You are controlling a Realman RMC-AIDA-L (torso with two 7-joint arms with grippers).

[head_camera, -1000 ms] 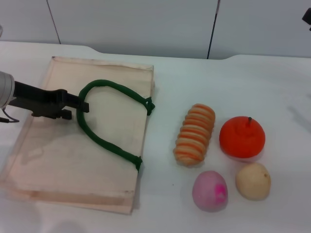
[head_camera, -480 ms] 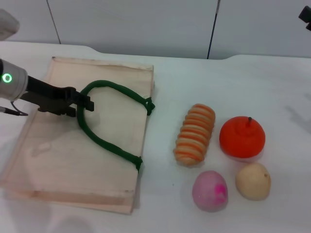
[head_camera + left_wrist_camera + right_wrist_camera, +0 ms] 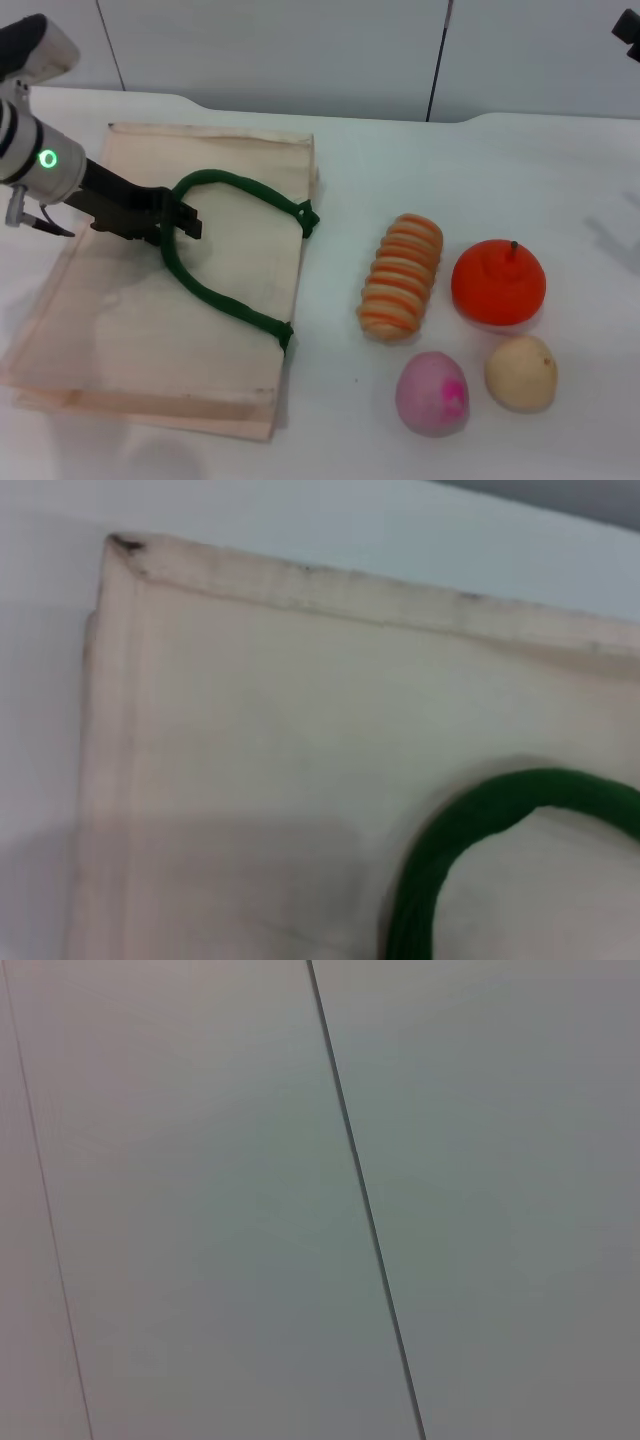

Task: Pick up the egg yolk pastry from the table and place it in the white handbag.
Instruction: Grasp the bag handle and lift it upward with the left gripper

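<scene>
The egg yolk pastry [image 3: 520, 372], a pale cream ball, lies on the table at the front right. The white handbag [image 3: 130, 320] lies flat on the left, with its green rope handle [image 3: 225, 300] looped on top. My left gripper [image 3: 183, 222] is over the bag and part open at the handle at the left side of the loop. The left wrist view shows the bag's cloth [image 3: 280, 730] and a bend of the handle [image 3: 450, 840]. Only a dark bit of my right gripper [image 3: 630, 30] shows at the top right edge, far from the pastry.
A pink-purple ball [image 3: 432, 393] lies just left of the pastry. An orange fruit [image 3: 498, 282] sits behind the pastry. A long orange-striped bread [image 3: 402, 276] lies between the bag and the fruit. The right wrist view shows only grey wall panels.
My left gripper has moved right and slightly away from me along the bag, staying at the handle. The handle's loop has shifted a little right. The pastry has not moved.
</scene>
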